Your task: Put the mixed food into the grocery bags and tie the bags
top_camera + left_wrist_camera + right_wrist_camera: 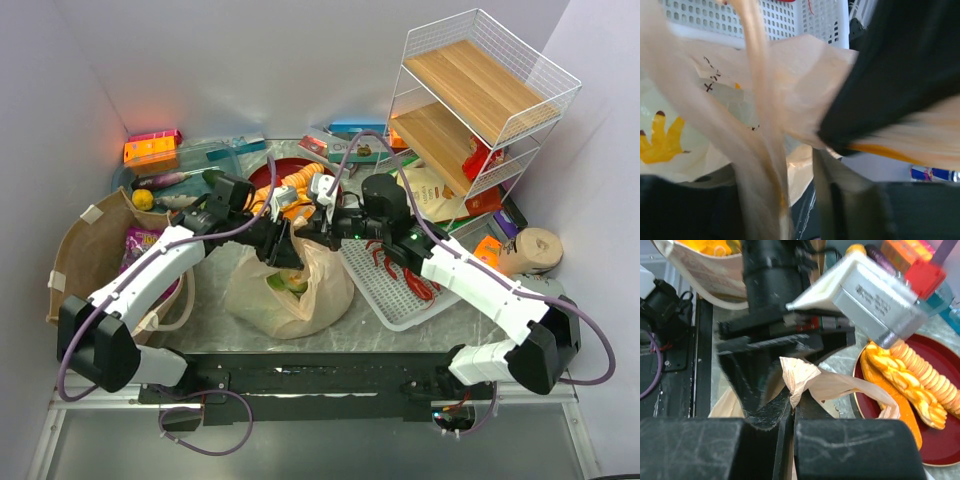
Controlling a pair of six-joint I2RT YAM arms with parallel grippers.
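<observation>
The tan plastic grocery bag (pixel 290 295) sits mid-table with green food (pixel 285 283) showing in its mouth. My right gripper (pixel 305 235) hangs above the bag and is shut on a twisted bag handle (pixel 805 377); in the right wrist view the jaws (pixel 792 412) meet on the plastic. Opposite it is my left gripper (pixel 280 250). The left wrist view shows its jaws (pixel 800 200) parted, and a blurred handle strip (pixel 760 125) runs down between them. The brown paper grocery bag (pixel 85 250) stands at the left with a purple snack packet (pixel 140 243) inside.
A white slotted basket (pixel 400 290) with red items lies right of the plastic bag. A dark red plate (pixel 270 180) with orange snacks sits behind it. A wire shelf (pixel 480 90) stands at the back right, boxes line the back wall, and a tan roll (pixel 530 250) lies at the right.
</observation>
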